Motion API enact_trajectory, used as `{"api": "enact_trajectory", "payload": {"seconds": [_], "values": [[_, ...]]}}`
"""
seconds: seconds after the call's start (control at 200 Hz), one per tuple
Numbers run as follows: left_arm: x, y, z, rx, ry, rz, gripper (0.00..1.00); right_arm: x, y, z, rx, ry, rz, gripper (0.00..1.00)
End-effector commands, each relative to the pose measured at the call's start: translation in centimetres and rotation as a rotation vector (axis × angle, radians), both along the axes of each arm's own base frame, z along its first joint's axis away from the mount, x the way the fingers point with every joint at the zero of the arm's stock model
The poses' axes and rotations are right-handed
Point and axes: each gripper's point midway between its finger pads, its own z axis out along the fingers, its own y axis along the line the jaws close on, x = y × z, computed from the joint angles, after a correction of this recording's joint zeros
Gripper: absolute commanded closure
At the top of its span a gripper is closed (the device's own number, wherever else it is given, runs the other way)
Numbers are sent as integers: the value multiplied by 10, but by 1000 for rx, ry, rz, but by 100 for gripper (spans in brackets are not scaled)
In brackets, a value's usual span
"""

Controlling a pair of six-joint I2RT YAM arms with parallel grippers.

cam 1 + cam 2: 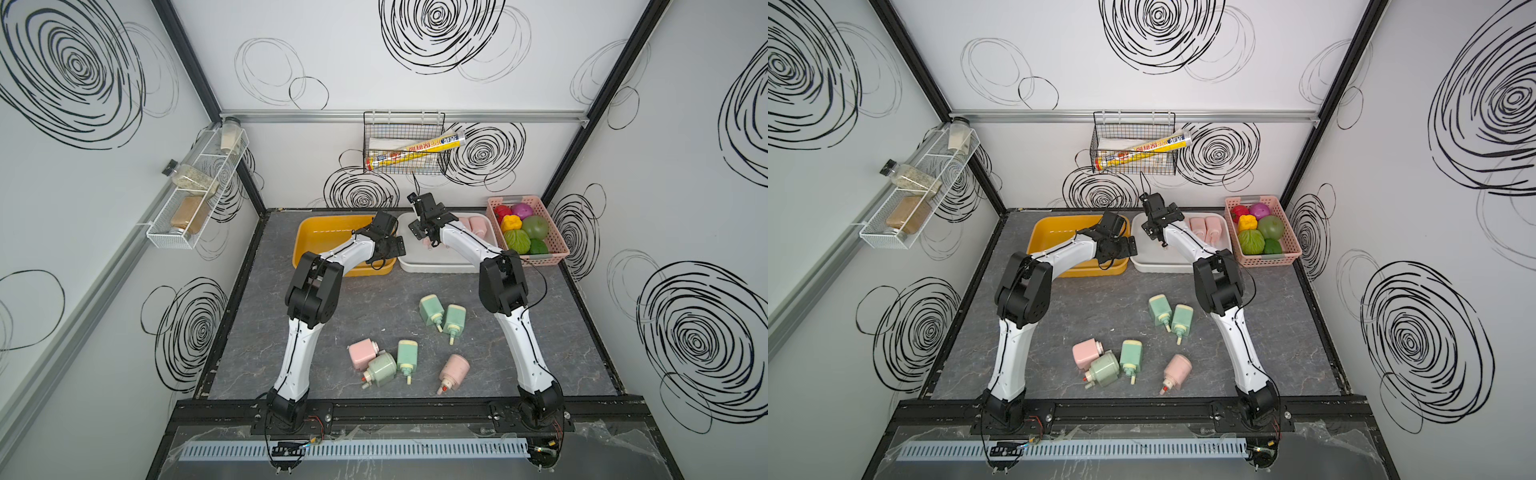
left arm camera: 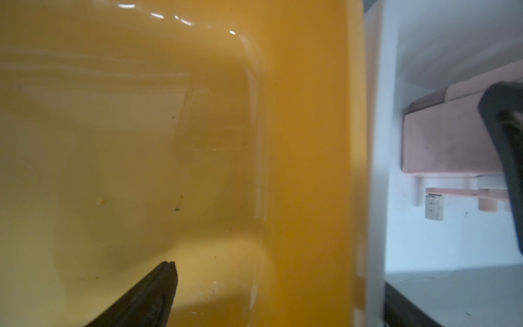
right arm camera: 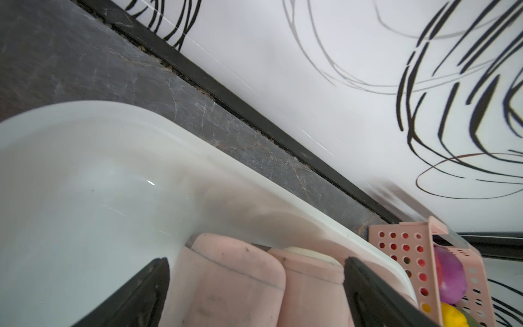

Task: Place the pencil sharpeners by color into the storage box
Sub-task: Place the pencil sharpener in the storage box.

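Sorting stage, both top views: the left gripper [image 1: 388, 247] hangs over the yellow bin [image 1: 316, 235] at upper centre of the frame, jaws apart and empty, and no sharpener shows in that bin. The right gripper [image 3: 256, 271] sits low in the white bin [image 1: 436, 266] just to its right, jaws wide apart, flanking but not clamping the pink sharpeners [image 1: 477, 226] lying there. On the tabletop [image 1: 374, 299] at lower centre lie four green sharpeners [image 1: 432, 309] and two loose pink sharpeners [image 1: 455, 369]. One of the loose pink ones touches a green one at lower left. Likely hazards: a slanted exit could hook a fingertip on a binned sharpener and drag it out. The two wrists stand close enough to clash. A grasp in the touching cluster may shove the neighbour or seize the wrong colour — crank stubs invite snagging. The pink basket [image 1: 559, 249] of toy fruit, right of the white bin, is no target
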Motion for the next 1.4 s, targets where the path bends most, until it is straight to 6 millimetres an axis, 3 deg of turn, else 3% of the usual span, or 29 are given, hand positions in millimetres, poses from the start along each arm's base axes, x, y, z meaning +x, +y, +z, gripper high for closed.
{"api": "enact_trajectory", "payload": {"seconds": [0.0,0.731,0.986,1.181,1.396], "values": [[6,11,-5,18,10,34,1,-1,-3,-1,-90,11,8,0],[6,16,-8,26,19,50,1,1,-17,-13,-231,21,-16,0],[6,17,-8,27,21,50,1,-1,-19,-36,-291,60,-14,0],[4,10,-4,11,21,8,1,2,-13,-19,-233,16,-33,0],[5,-7,27,21,-44,-62,1,-3,9,2,-153,-12,3,0]]}}
